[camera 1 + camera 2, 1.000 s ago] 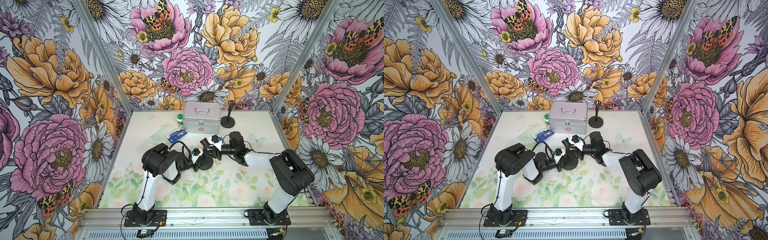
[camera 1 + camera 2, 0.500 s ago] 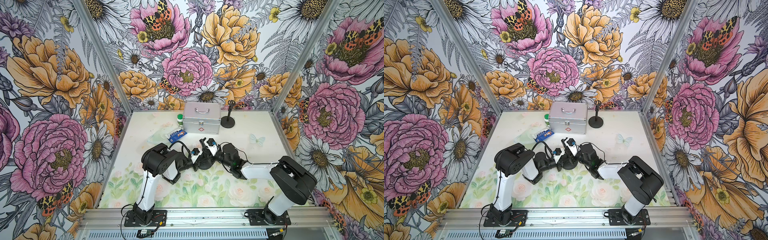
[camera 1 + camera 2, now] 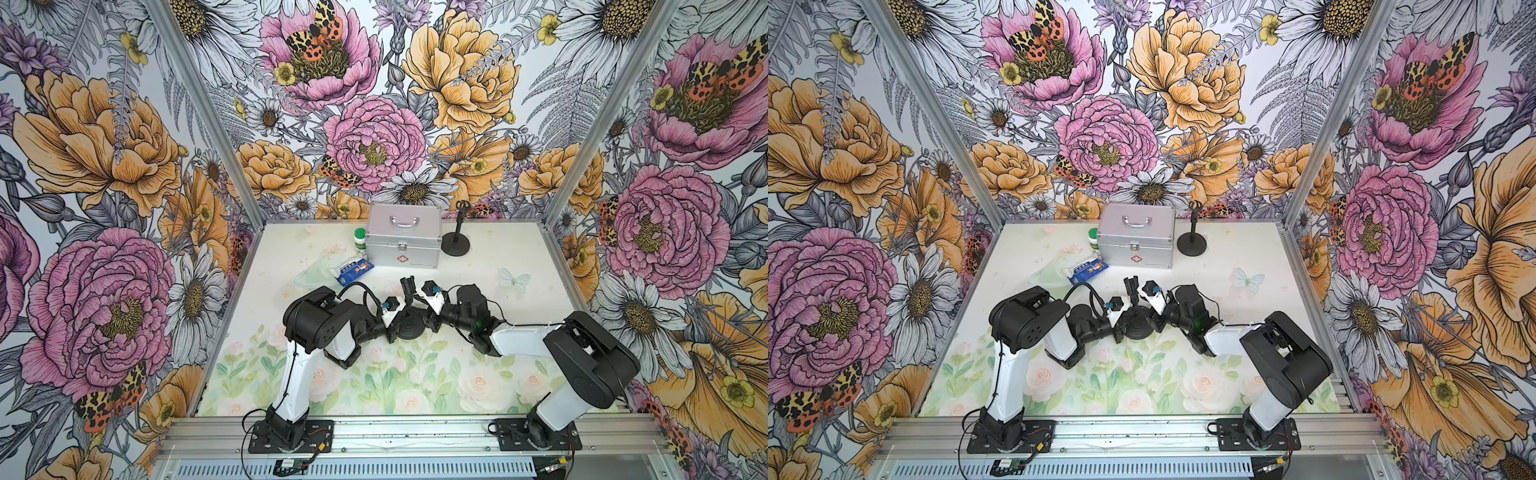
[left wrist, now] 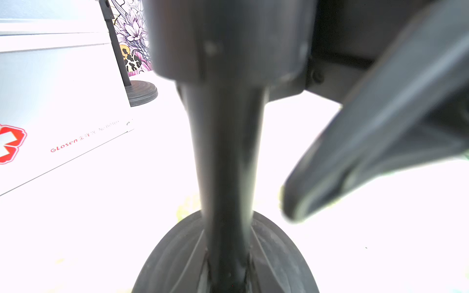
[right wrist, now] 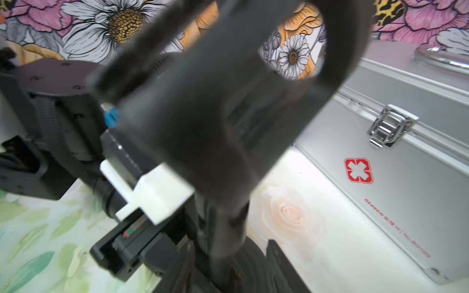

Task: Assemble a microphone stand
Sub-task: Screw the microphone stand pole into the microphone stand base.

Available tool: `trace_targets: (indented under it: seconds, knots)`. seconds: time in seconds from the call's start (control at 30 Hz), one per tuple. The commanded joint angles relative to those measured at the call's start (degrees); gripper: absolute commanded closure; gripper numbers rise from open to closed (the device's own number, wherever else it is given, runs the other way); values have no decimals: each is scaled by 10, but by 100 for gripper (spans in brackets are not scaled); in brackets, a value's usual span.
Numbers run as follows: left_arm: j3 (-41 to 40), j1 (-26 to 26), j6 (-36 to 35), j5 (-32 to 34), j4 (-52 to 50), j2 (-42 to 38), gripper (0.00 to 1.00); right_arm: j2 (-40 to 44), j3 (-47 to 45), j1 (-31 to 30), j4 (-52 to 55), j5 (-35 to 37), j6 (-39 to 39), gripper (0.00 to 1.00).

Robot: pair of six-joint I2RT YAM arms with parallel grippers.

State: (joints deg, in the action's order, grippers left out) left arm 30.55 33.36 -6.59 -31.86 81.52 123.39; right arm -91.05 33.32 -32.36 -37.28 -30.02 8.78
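Observation:
A black microphone stand stands mid-table: its round base (image 3: 410, 331) (image 3: 1138, 328) is on the mat, and its pole rises to a clip (image 3: 407, 286) (image 3: 1131, 286). My left gripper (image 3: 397, 323) is shut on the pole (image 4: 225, 152) just above the base (image 4: 165, 266). From the opposite side my right gripper (image 3: 425, 322) (image 5: 228, 266) straddles the same pole (image 5: 223, 228) higher up. It is open, and one of its fingers (image 5: 279, 261) stands clear of the pole. The U-shaped clip (image 5: 228, 101) fills the right wrist view.
A silver first-aid case (image 3: 405, 237) stands at the back, with a second upright black stand (image 3: 456, 244) to its right. Left of the case are a green-capped bottle (image 3: 360, 240), a blue packet (image 3: 353, 270) and a clear bag (image 3: 316, 272).
My right gripper has stayed near the clip end of the pole and its jaws have parted. The left gripper and the stand have stayed put.

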Motion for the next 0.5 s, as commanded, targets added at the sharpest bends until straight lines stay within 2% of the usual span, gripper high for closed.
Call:
trace_targets:
  seconds: [0.0,0.2,0.47]
  knots:
    - [1,0,-12,1,-6,6,77,22,28,13,98,-159,104,53]
    - [7,2,-8,-9,-6,12,78,-10,86,47,135,-197,130,53]
    - [3,4,-8,-15,-6,4,78,-55,162,63,215,-238,162,54]
